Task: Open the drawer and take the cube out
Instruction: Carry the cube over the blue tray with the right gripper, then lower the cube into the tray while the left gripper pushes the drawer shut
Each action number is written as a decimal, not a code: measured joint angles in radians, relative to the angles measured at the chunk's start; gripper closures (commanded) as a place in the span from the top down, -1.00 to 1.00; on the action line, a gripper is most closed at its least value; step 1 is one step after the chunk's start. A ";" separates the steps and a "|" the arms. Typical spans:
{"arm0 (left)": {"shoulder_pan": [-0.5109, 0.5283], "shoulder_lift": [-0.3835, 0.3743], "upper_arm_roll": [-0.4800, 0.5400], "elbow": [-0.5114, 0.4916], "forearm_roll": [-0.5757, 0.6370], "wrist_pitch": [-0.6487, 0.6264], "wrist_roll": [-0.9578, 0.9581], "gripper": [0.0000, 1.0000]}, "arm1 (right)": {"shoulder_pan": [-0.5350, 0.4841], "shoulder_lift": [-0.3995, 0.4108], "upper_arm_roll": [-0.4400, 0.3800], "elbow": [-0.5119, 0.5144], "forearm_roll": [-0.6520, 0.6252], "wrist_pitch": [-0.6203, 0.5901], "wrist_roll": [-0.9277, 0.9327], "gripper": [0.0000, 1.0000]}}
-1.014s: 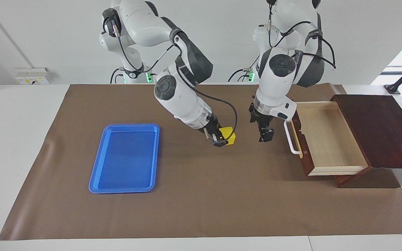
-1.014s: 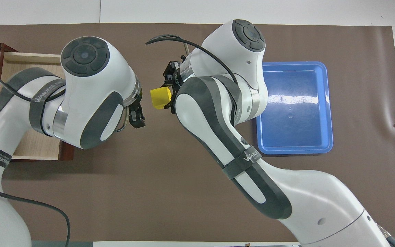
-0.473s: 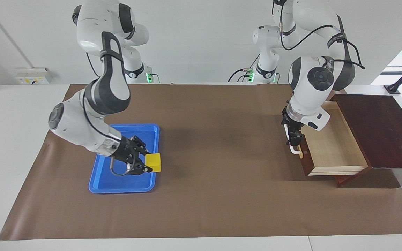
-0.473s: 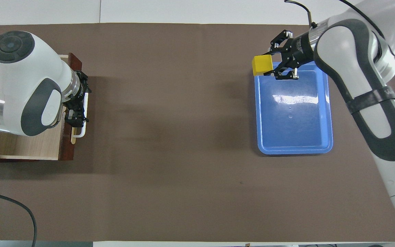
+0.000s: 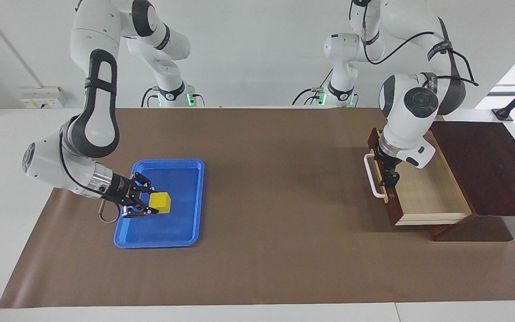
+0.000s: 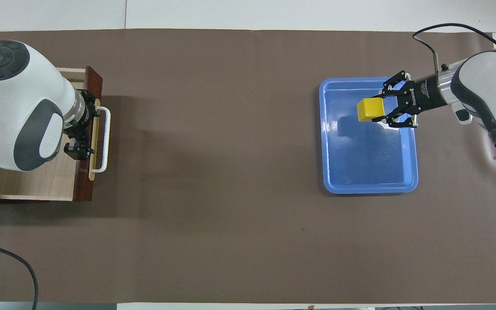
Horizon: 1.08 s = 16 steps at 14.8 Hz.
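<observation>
The drawer [image 5: 427, 192] stands pulled out of its dark cabinet at the left arm's end of the table, and its pale inside shows nothing in it. It also shows in the overhead view [image 6: 37, 181]. My left gripper [image 5: 390, 181] sits at the top edge of the drawer's front, just inside the white handle [image 5: 370, 176]; in the overhead view [image 6: 77, 150] it is at the same spot. My right gripper [image 5: 143, 205] is shut on the yellow cube [image 5: 159, 202] and holds it a little above the blue tray [image 5: 163, 228]. The overhead view shows the gripper [image 6: 383, 111], the cube [image 6: 370, 109] and the tray [image 6: 368, 168].
The dark cabinet top [image 5: 485, 165] lies at the left arm's end of the table. A brown mat [image 5: 275, 232] covers the table between the tray and the drawer.
My right gripper has carried the cube from the middle of the mat to over the blue tray. My left gripper has moved from over the mat to the drawer's front.
</observation>
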State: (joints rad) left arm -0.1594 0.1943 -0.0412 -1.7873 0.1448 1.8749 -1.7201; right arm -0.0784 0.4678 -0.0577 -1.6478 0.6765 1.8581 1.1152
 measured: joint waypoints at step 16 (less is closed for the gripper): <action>0.283 -0.014 0.001 -0.005 0.069 0.070 0.275 1.00 | -0.012 -0.062 0.000 -0.216 0.011 0.113 -0.093 -1.00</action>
State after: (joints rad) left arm 0.1239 0.1803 -0.0401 -1.7926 0.2136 1.9447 -1.4456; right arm -0.0900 0.4053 -0.0579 -1.8636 0.6875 1.9712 1.0222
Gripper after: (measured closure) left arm 0.000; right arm 0.449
